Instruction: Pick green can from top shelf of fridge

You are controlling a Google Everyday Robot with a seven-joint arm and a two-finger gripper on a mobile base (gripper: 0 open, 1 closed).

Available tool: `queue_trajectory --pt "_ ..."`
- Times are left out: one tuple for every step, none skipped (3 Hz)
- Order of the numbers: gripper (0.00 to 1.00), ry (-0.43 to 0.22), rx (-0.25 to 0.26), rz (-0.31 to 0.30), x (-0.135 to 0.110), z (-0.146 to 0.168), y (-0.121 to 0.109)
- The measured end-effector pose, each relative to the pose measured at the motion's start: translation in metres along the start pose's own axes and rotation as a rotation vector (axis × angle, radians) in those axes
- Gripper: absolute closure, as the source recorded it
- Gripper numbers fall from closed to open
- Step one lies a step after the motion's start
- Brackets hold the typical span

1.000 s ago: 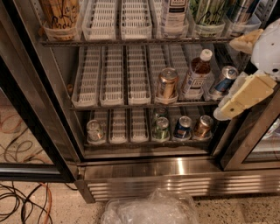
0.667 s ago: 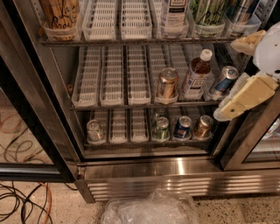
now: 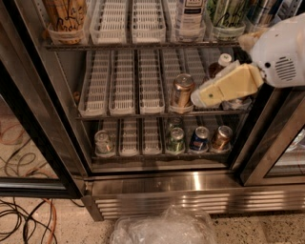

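The green can (image 3: 228,13), pale green and white with dark streaks, stands second from the right on the top shelf (image 3: 143,45) of the fridge (image 3: 190,183); its top is cut off by the frame edge. My gripper (image 3: 200,97), cream-coloured on a white arm (image 3: 281,52), reaches in from the right. It sits in front of the middle shelf, well below the green can and just right of a copper can (image 3: 182,90).
A brown bottle (image 3: 220,62) shows behind the gripper. The bottom rack holds a short green can (image 3: 175,140), a blue can (image 3: 199,139), a copper can (image 3: 221,138) and a clear one (image 3: 103,143). A plastic bag (image 3: 164,228) and cables (image 3: 24,219) lie on the floor.
The gripper has moved left and slightly up, from the right door frame into the fridge opening, and now covers the items right of the copper can.
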State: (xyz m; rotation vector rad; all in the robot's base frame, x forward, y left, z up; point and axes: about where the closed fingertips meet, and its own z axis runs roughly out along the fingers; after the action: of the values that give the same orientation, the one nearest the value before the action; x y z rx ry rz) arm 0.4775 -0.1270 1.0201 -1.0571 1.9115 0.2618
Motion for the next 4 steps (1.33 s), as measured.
queue_trajectory --pt "0.00 -0.054 0.067 0.009 -0.016 -0.001 -0.016" --pt "0.00 -0.054 0.067 0.008 -0.016 -0.001 -0.016" --pt "0.00 -0.068 0.064 0.008 -0.013 0.008 -0.010" --pt "0.00 -0.111 0.090 0.032 -0.005 0.024 0.009"
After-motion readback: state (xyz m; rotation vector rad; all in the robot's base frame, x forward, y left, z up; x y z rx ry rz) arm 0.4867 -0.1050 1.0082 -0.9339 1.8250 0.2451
